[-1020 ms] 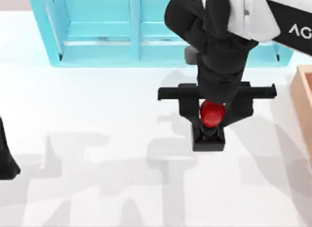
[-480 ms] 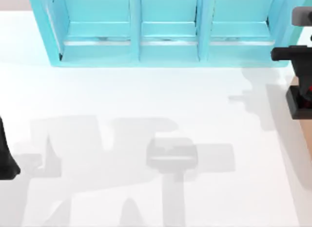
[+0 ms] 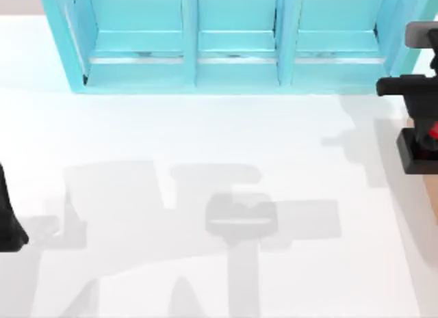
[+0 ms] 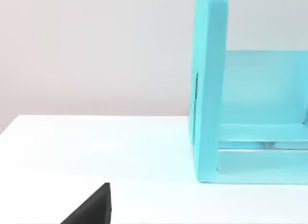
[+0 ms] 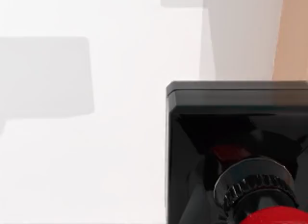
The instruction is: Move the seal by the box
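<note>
Hanging out at the far right edge of the bench, the right hand [image 3: 424,130] is mostly cut off by that edge from above, so you just get the black crossbar, a bit of the body and a sliver of red. It's got the seal [image 3: 419,148] clamped between its fingers, with the black square base poking out below and the red knob [image 5: 275,217] tucked up inside. From the right wrist camera you're looking straight down the seal: the red knob closest, a ribbed black collar [image 5: 254,185] under it, then the big square black block. Whether the base is actually touching the bench or still a touch above it, I can't tell.

Right beside the seal, a strip of the box [image 3: 414,123] is showing as a tan bit at the right edge, and the wrist camera shows the same tan wall [image 5: 291,36] running just beyond the seal's block. So the seal is basically next to the box, on the side facing the middle of the bench.

Along the back edge sits the big turquoise shelf unit [image 3: 233,41] with its open compartments. The middle of the white bench [image 3: 205,140] just has grey shadows on it.

The left hand [image 3: 10,226] is parked over at the left edge, well apart from everything, and I can't tell whether it's open or closed.
</note>
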You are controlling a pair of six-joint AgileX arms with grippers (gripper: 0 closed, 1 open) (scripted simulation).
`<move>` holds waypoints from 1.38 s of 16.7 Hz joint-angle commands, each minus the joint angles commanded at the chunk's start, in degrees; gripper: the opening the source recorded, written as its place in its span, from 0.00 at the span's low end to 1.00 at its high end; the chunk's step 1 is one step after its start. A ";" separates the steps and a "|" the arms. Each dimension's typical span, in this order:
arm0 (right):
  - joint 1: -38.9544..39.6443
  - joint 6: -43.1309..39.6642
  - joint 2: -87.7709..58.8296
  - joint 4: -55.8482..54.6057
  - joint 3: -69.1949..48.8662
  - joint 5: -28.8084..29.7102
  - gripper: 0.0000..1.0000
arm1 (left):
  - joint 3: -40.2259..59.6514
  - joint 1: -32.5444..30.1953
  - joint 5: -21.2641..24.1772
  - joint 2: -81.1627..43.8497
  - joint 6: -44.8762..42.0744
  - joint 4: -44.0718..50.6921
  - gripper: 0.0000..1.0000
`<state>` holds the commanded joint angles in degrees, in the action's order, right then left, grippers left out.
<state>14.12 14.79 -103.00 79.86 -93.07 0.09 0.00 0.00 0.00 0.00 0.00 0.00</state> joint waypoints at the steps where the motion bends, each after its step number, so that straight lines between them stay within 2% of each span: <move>1: -0.01 0.01 0.09 -1.96 2.08 -0.06 0.00 | 0.00 0.00 0.00 0.00 0.00 0.00 1.00; 5: 0.05 0.12 0.12 -9.61 10.00 -0.09 0.00 | 0.00 0.00 0.00 0.00 0.00 0.00 1.00; 10: 0.03 0.13 0.15 -10.57 10.94 -0.11 0.00 | 0.00 0.00 0.00 0.00 0.00 0.00 1.00; 23: 0.03 0.13 0.15 -10.57 10.94 -0.11 0.98 | 0.00 0.00 0.00 0.00 0.00 0.00 1.00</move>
<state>14.15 14.93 -102.85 69.29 -82.14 -0.02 0.00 0.00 0.00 0.00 0.00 0.00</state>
